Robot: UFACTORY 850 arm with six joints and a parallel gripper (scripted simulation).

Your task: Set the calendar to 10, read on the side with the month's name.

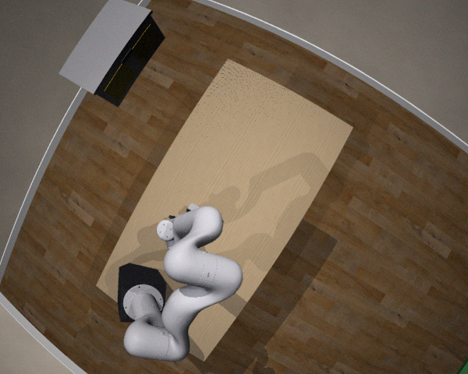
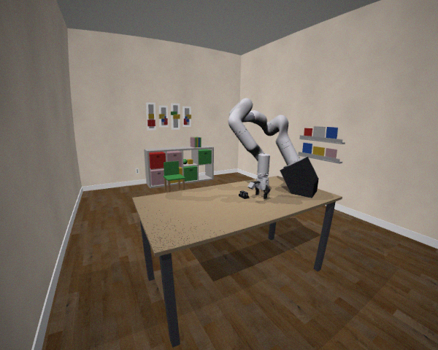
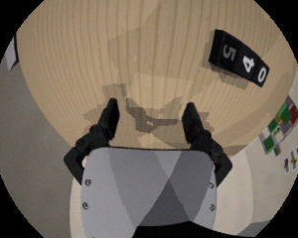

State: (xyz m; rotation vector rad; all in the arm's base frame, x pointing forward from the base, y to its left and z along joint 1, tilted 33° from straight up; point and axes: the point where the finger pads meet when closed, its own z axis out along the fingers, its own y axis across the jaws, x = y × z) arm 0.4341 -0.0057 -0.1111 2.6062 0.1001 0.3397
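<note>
The calendar is a small black tray with two black cubes, lying on the wooden table. In the wrist view it is at the upper right, and white digits 5, 4 and 0 show on its faces. It also shows in the exterior view as a small dark block. In the top view the arm hides it. My gripper is open and empty, pointing down just above the table. It stands apart from the calendar, which lies up and to the right of the right finger. In the exterior view the gripper is just right of the calendar.
The arm's black base block stands on the table close to the right of the gripper, and also shows in the top view. The table's edge runs close behind the fingers.
</note>
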